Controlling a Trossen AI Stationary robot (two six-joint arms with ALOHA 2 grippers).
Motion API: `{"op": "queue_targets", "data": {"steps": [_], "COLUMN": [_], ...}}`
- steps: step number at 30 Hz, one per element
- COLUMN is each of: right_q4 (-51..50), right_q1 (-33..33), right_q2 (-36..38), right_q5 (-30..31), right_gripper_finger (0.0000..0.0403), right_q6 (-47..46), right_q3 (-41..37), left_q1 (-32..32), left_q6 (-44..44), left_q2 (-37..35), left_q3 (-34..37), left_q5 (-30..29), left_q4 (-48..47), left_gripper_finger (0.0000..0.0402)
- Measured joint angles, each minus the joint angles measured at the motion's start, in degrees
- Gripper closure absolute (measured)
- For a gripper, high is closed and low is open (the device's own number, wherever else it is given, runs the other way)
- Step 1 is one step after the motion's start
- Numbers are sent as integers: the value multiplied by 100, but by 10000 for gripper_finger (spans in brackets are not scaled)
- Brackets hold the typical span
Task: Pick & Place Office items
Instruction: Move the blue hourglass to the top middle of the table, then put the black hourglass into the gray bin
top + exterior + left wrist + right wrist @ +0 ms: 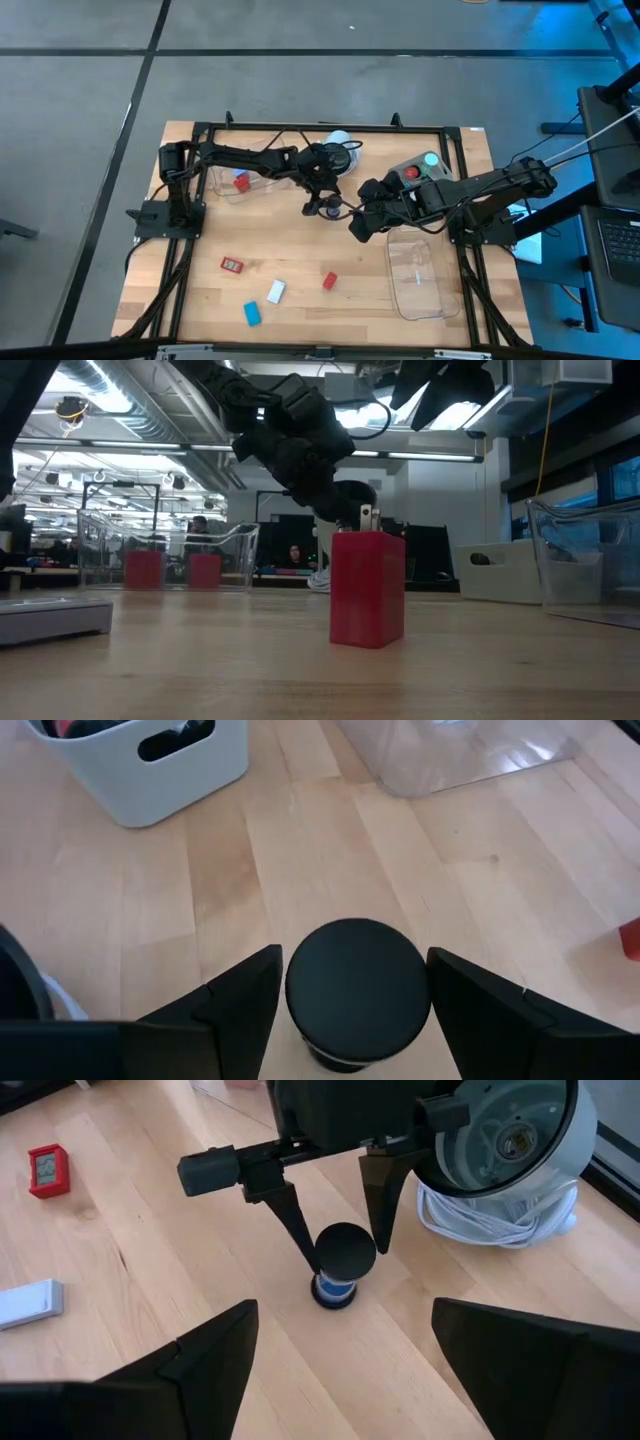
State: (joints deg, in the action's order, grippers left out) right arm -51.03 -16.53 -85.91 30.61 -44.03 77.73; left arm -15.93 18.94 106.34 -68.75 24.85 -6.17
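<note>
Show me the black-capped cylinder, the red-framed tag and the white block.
black-capped cylinder (345,1252), right wrist view, on its black top.
red-framed tag (233,264), high view, at its middle.
white block (276,291), high view, on its top face.

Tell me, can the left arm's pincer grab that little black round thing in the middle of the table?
Probably yes. The left pincer hangs right over the black-topped round piece, one finger on each side, open. Nothing sits between them. The right pincer waits close by, open, not blocking.
</note>
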Motion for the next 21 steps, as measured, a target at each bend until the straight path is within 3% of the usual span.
{"op": "queue_targets", "data": {"steps": [10, 15, 21], "right_q4": [-31, -46, -42], "right_q1": [0, -2, 164], "right_q2": [0, 0, 0], "right_q5": [-20, -17, -15], "right_gripper_finger": [99, 99, 99], "right_q6": [13, 11, -159], "right_q3": [0, 0, 0], "left_q1": [51, 51, 53], "left_q6": [9, 19, -377], "left_q2": [-331, -838, -1768], "left_q3": [-24, -26, -26], "left_q5": [23, -17, -1194], "left_q4": [-178, -770, -1815], "left_gripper_finger": [131, 123, 123]}}
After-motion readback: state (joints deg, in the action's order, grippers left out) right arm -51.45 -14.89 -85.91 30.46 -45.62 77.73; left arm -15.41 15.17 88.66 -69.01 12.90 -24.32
